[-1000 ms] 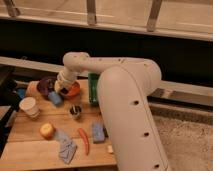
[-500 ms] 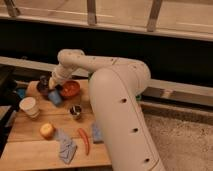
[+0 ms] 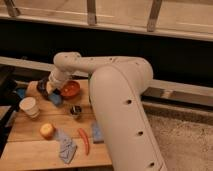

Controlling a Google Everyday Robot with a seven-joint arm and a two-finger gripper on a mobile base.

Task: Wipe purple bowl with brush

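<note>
Camera view: tool [image 3: 49, 92] at far left of bench [image 3: 25, 146], at the purple bowl [image 3: 42, 85]; grip state, cannot tell. Orange-red bowl [image 3: 70, 90] sits just right; your wide stroke could knock it, or shove the purple bowl off the edge

A single camera looks steeply down from close behind the white arm [image 3: 120, 100] onto the wooden table [image 3: 25, 150], facing its far edge. The gripper [image 3: 49, 90] hangs over the table's far left.
</note>
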